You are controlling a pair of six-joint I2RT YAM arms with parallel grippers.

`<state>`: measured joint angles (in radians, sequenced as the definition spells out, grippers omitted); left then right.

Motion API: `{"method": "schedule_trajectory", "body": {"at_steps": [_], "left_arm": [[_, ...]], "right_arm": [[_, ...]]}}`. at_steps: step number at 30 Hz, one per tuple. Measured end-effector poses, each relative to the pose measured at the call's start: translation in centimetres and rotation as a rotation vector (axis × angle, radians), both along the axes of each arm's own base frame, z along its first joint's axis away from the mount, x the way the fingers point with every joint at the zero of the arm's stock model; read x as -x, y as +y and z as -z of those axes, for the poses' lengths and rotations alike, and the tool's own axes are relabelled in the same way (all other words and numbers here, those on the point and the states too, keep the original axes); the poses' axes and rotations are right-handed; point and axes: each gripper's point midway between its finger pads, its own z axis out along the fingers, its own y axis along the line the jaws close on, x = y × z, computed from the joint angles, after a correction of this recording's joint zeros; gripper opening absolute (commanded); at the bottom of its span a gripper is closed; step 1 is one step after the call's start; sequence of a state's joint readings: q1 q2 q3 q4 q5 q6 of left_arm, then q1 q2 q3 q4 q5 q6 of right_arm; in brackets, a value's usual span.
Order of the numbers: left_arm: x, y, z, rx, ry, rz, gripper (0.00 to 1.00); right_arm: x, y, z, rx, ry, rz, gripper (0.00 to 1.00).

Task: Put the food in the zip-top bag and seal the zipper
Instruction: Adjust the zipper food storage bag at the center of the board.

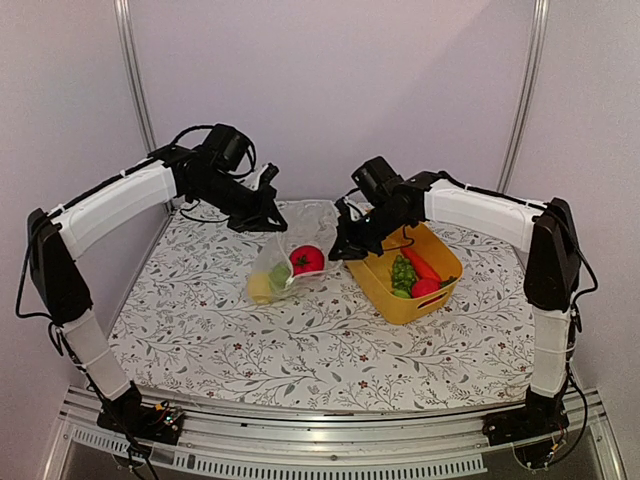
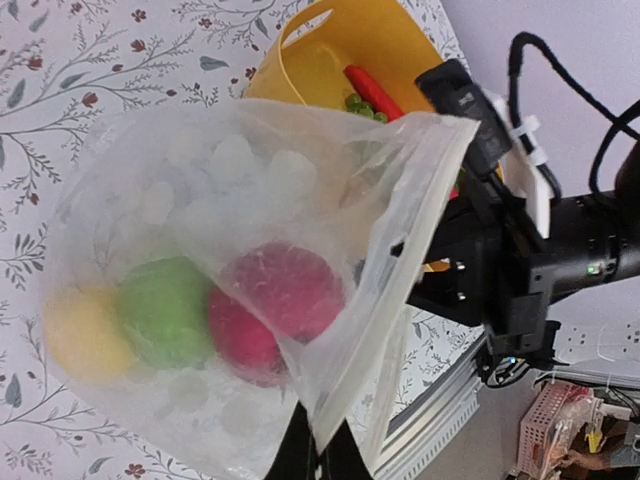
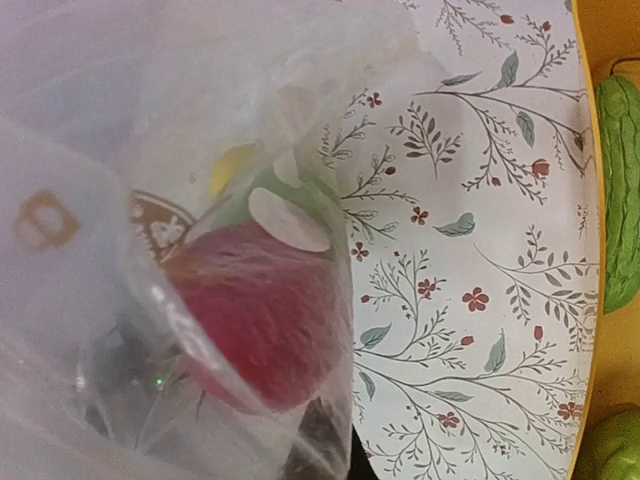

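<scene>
The zip-top bag [image 1: 288, 255] hangs slack over the table's middle, held up by both grippers at its mouth. Inside lie a red tomato [image 1: 307, 260], a green piece [image 1: 280, 276] and a yellow lemon [image 1: 260, 289]. My left gripper [image 1: 264, 216] is shut on the bag's far-left edge; in the left wrist view its fingertips [image 2: 320, 455] pinch the plastic beside the zipper [image 2: 415, 215]. My right gripper [image 1: 346, 246] is shut on the bag's right edge. The right wrist view looks through the plastic at the tomato [image 3: 265, 320].
A yellow tub [image 1: 432, 293] sits right of the bag, just under the right wrist. It holds a carrot [image 1: 420, 263], a green piece [image 1: 402, 272] and a red piece [image 1: 425, 288]. Floral cloth covers the table; metal posts stand at the back corners.
</scene>
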<state>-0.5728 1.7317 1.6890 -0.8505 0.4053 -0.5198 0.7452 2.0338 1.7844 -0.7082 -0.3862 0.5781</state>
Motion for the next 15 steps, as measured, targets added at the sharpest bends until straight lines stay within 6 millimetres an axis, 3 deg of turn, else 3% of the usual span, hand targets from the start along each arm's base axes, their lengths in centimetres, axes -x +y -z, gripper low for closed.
{"method": "schedule_trajectory", "body": {"at_steps": [5,7,9,12,15], "left_arm": [[-0.1,0.9,2.1,-0.079,0.024,-0.01,0.0],[-0.4,0.8,2.1,-0.107,0.038,-0.013,0.0],[-1.2,0.2,0.3,-0.103,0.012,-0.015,0.0],[-1.8,-0.6,-4.0,-0.041,-0.071,-0.022,0.0],[-1.6,-0.6,-6.3,-0.006,-0.118,-0.028,0.0]], "right_arm": [[-0.3,1.5,-6.7,-0.12,-0.045,-0.033,0.0],[-0.2,1.4,-8.4,-0.16,-0.044,-0.047,0.0],[0.0,1.3,-9.1,-0.181,-0.027,-0.056,0.0],[-0.2,0.6,-8.9,-0.183,0.009,-0.043,0.0],[-0.5,0.1,-8.8,-0.183,0.029,-0.028,0.0]]}}
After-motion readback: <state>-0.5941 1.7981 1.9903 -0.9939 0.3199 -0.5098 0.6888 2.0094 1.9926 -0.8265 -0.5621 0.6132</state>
